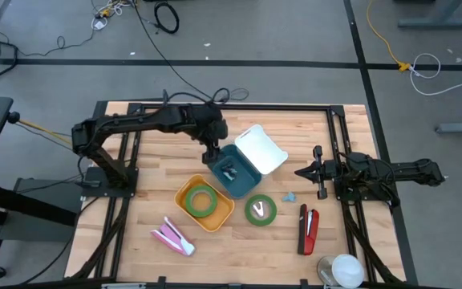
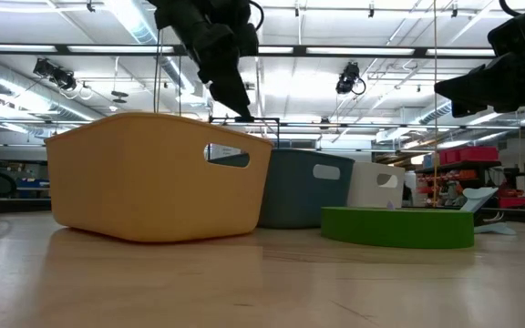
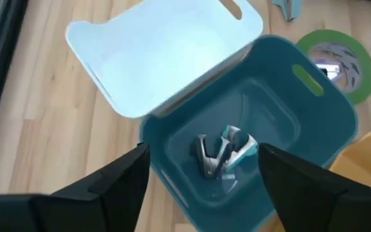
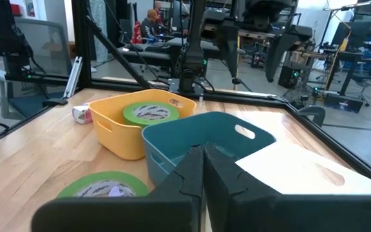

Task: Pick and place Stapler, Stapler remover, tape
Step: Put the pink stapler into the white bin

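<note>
There, the staple remover (image 3: 223, 153) — chrome jaws, teal grips — lies in the teal bin (image 3: 314, 122).

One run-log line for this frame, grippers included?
left gripper: open over teal bin | staple remover: in teal bin | right gripper: shut, waiting | red stapler: on table

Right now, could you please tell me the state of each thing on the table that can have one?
Teal bin: holds the staple remover.
Yellow bin: holds one green tape roll.
White bin: shows nothing inside.
Second green tape roll: flat on the table.
Red stapler: on the table.
Left gripper: open above the teal bin.
Right gripper: shut, waiting aside.
</note>
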### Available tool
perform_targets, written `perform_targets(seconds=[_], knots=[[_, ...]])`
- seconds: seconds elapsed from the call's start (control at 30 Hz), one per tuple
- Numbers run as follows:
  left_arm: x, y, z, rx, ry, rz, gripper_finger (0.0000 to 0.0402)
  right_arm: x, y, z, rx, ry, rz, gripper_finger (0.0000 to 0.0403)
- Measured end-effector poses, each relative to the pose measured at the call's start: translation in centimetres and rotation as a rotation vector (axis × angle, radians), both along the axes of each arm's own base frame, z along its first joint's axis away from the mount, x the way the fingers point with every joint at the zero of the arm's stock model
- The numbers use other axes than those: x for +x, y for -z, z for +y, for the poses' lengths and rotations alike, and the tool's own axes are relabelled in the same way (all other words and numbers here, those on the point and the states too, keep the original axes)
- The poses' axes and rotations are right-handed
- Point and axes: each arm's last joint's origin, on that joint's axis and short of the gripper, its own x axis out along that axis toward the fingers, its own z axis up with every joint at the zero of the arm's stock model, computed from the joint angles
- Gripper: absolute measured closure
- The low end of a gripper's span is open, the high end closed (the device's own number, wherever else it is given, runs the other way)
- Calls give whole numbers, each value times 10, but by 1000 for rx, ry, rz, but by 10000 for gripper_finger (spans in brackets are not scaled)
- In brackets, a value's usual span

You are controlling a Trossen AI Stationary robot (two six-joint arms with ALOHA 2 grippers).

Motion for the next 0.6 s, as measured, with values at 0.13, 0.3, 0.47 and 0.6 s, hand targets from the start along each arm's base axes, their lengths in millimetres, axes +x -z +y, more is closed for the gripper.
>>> perform_targets(seconds=[0.13, 0.3, 0.47, 0.6], knots=[[-2, 0, 6, 3, -21, 0, 141, 0, 0, 0, 0, 0, 0, 390], [-5, 3, 12, 0, -40, 9, 175, 0, 0, 0, 0, 0, 0, 390], [-7, 4, 14, -6, -46, 27, 208, 0, 0, 0, 0, 0, 0, 390], [-7, 4, 14, -6, -45, 27, 231, 0, 0, 0, 0, 0, 0, 390]])
